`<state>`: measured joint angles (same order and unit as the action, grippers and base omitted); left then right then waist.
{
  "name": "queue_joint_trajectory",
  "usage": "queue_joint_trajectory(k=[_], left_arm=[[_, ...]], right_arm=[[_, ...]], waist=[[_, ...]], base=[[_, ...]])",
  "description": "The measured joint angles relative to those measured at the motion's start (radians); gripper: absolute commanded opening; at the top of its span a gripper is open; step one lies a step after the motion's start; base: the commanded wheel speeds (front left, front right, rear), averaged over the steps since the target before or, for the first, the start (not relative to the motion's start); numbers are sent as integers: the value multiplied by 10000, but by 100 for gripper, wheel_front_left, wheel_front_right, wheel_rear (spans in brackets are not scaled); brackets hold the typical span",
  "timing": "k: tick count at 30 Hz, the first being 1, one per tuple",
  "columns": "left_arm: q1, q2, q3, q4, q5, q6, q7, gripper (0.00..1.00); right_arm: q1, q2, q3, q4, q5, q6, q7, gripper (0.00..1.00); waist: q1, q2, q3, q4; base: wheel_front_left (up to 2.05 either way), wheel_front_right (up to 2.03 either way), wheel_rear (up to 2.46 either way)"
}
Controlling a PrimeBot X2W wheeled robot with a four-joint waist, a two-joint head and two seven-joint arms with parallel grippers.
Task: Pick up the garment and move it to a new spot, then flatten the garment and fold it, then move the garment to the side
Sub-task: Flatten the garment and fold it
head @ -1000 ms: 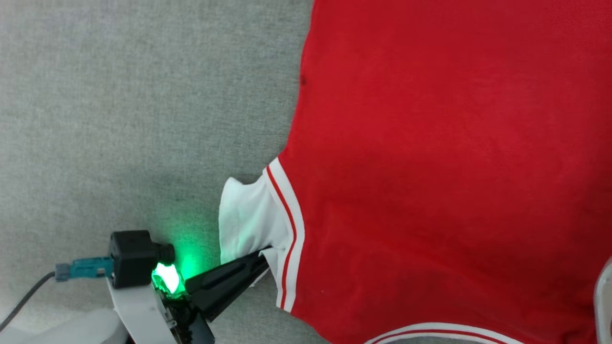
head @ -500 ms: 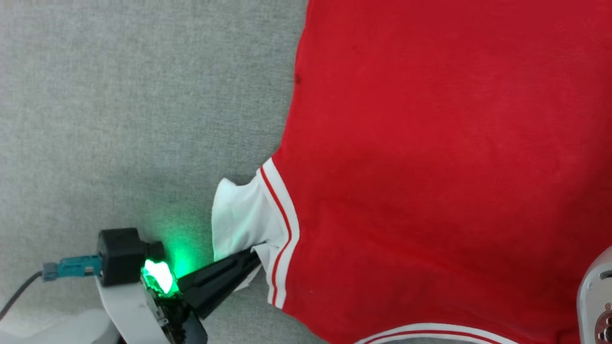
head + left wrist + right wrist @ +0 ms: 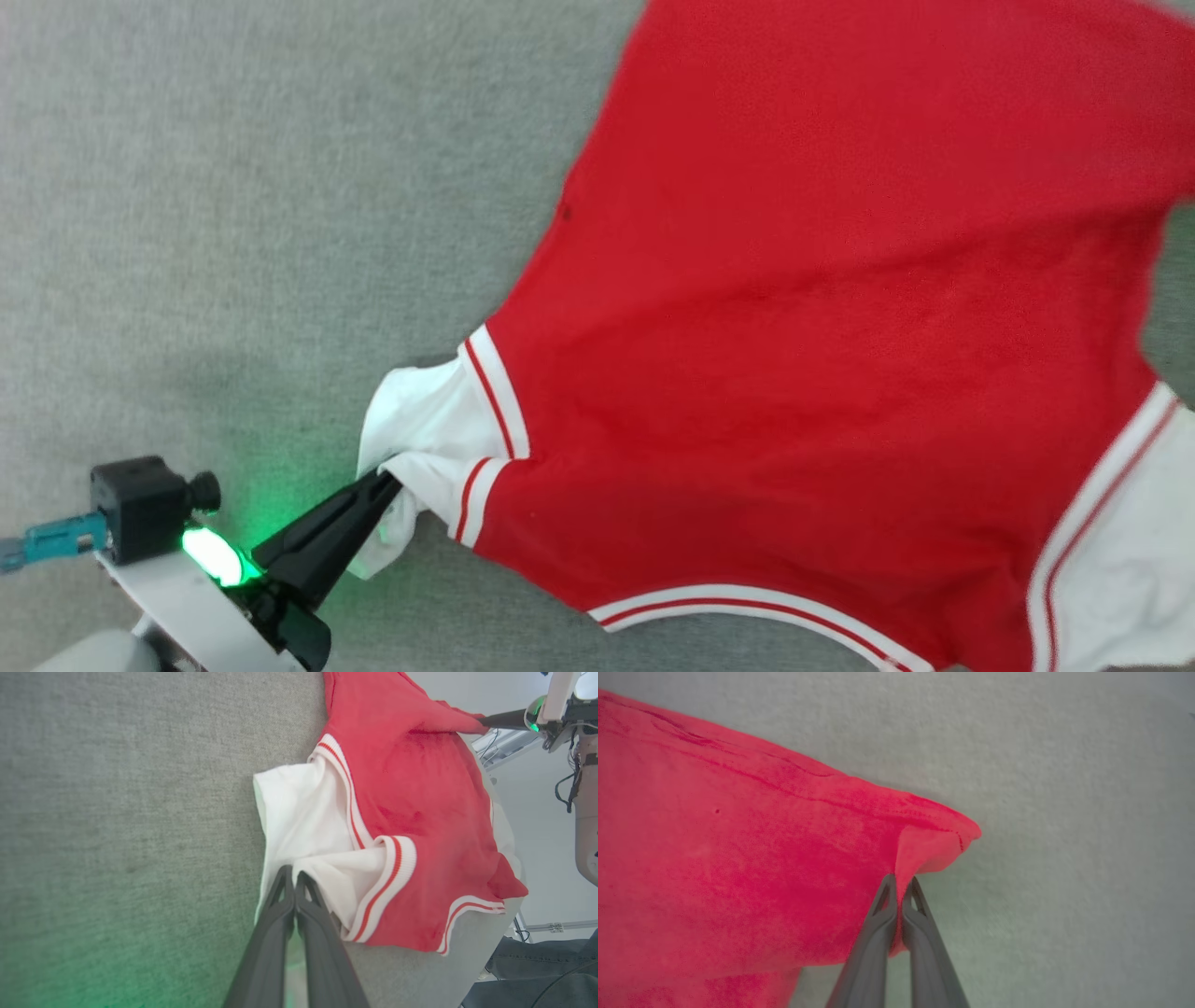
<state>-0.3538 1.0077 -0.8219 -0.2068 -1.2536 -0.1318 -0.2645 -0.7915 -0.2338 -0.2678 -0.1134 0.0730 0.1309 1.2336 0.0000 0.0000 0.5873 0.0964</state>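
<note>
Stretched and skewed toward my left since a second ago, the garment [image 3: 794,327] lies across the grey table [image 3: 233,187], and its second white sleeve [image 3: 1120,560] has come into the head view. My left gripper [image 3: 383,485] pinches the near white sleeve [image 3: 420,439]. My right gripper [image 3: 900,884] is clamped on a raised red hem corner [image 3: 943,835].
</note>
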Motion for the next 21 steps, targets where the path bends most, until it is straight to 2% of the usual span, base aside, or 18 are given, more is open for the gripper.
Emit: queue_joint_trajectory(k=[4,8,15,21], left_arm=[[511,-94,428,130,-46,0,2,0],[954,-224,892,357,-35,0,2,0],[1302,-470,1453,725,165,2,0,0],[1361,-631,1605,957,236,0,0,0]], right_arm=[[1778,-602,98,-1032,1164,0,472,0],[3641,-696,44,-2199,2123,0,732,0],[6419,-366,213,-3482,3058,0,773,0],[8446,-33,1193,-3833,3421,0,-29,0]], waist=[[0,0,-543,-349],[0,0,-1053,-688],[0,0,-1748,-1285],[0,0,-2154,-1633]], base=[[0,0,0],[0,0,0],[0,0,0],[0,0,0]])
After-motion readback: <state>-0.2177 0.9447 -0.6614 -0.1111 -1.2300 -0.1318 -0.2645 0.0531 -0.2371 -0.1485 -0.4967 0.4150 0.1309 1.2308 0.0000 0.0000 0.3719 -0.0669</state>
